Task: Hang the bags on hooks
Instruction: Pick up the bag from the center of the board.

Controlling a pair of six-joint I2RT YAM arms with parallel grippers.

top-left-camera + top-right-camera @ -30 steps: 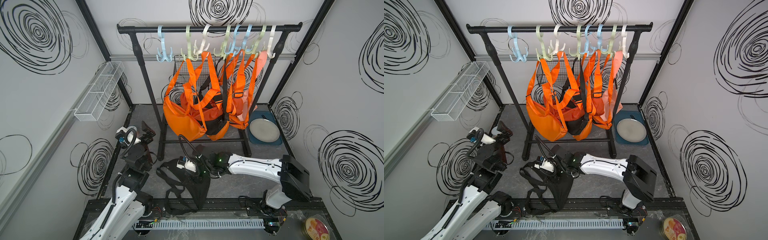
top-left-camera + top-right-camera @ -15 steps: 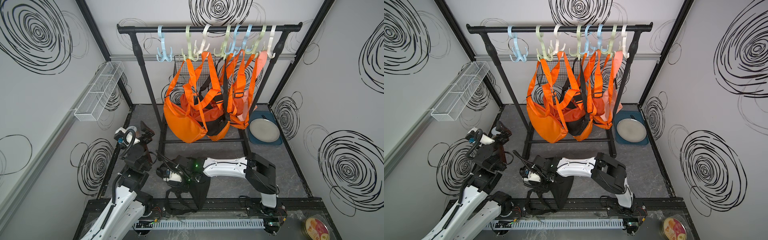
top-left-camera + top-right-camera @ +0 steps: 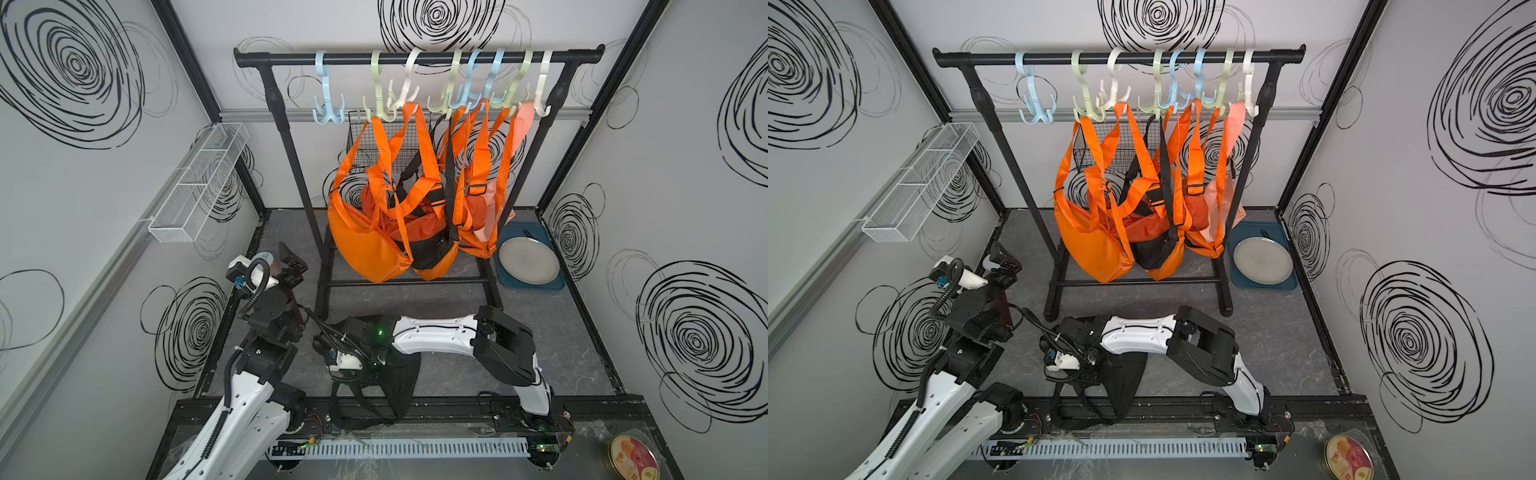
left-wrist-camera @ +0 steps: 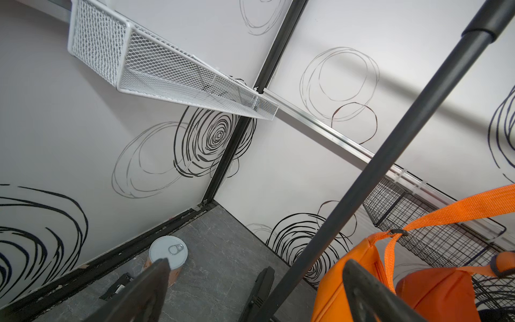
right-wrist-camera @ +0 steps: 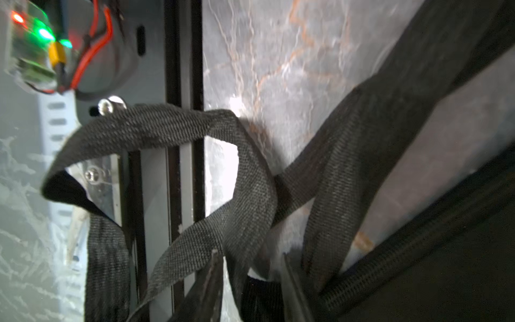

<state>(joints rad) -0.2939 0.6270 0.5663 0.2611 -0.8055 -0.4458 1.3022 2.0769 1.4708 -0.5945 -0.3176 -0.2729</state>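
Within the last second the right arm has folded at the elbow and carried the right hand [image 5: 249, 253] sideways, toward the left arm, and down onto the loose strap [image 5: 172, 131] of the black bag [image 3: 399, 386]. Its fingers have drawn closer but are still apart, standing either side of a fold of strap without clamping it, as far as the wrist view shows. That looks like a grasp just being made: the bag lies flat on the worktop [image 3: 561, 357] directly under and beside this hand, partly over the front rail, and nothing is lifted yet, so the hanging itself is all still to do. The left hand [image 4: 216, 264] has not moved; it is wide apart, holds nothing, and hovers well away from the bag, near the rack's post. Far above and beyond the right hand, the rack [image 3: 415, 56] carries eight hooks: three blue, three green, two white. The end blue hook [image 3: 328, 95], the one nearest the left hand, is bare and seems the easiest target. The hanging bags overlap too much for a sure count: several orange, one black among them, one paler pink. There is one bag on the worktop, one plate [image 3: 528, 261] on one tray [image 3: 505, 282], one can [image 4: 168, 252] just beyond the left hand, one tin [image 3: 629, 457] outside the front rail, and two mesh baskets, one white [image 3: 199, 183], one black [image 3: 357, 137].
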